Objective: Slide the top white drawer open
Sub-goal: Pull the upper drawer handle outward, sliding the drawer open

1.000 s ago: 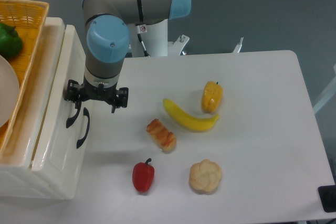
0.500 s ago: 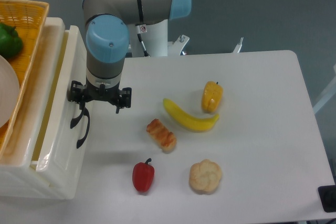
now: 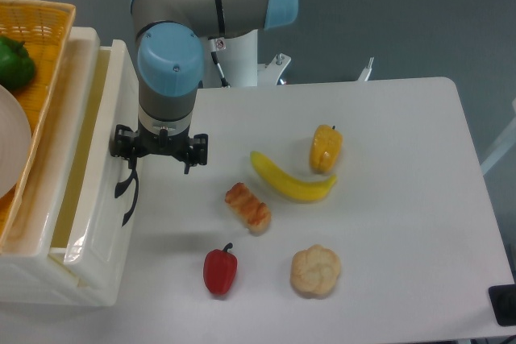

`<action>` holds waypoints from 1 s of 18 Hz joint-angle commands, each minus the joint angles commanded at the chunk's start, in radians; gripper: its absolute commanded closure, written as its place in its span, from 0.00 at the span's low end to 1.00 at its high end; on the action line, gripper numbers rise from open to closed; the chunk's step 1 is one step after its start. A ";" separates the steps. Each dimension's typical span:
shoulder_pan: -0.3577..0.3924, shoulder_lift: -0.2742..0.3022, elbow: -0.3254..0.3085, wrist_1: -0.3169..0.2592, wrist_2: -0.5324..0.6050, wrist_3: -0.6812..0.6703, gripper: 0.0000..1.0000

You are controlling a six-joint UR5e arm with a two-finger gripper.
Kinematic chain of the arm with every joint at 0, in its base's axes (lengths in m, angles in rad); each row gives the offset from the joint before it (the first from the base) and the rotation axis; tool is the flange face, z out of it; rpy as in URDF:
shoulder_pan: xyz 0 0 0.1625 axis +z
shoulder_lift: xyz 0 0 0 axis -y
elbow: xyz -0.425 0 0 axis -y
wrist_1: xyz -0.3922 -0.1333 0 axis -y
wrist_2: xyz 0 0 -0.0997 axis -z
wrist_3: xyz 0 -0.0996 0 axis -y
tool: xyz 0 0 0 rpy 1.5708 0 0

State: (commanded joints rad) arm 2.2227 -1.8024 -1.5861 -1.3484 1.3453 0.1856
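On the white worktop [image 3: 403, 223] lie a yellow banana [image 3: 289, 181] with a yellow pepper [image 3: 325, 148] just beside its right end, a toasted pastry [image 3: 248, 207], a red pepper [image 3: 219, 270] and a pale bun [image 3: 315, 271], while an orange wicker basket [image 3: 36, 46] at the left holds a green pepper [image 3: 14, 62].

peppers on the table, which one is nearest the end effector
The red pepper at the table's front. The yellow pepper stands farther off, beyond the banana from the end effector.
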 joint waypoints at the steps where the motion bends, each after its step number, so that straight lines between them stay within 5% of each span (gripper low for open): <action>1: 0.002 0.000 0.000 -0.002 0.000 0.000 0.00; 18: 0.110 0.002 0.003 -0.005 0.002 0.021 0.00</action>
State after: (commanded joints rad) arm 2.3331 -1.8009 -1.5831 -1.3530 1.3468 0.2069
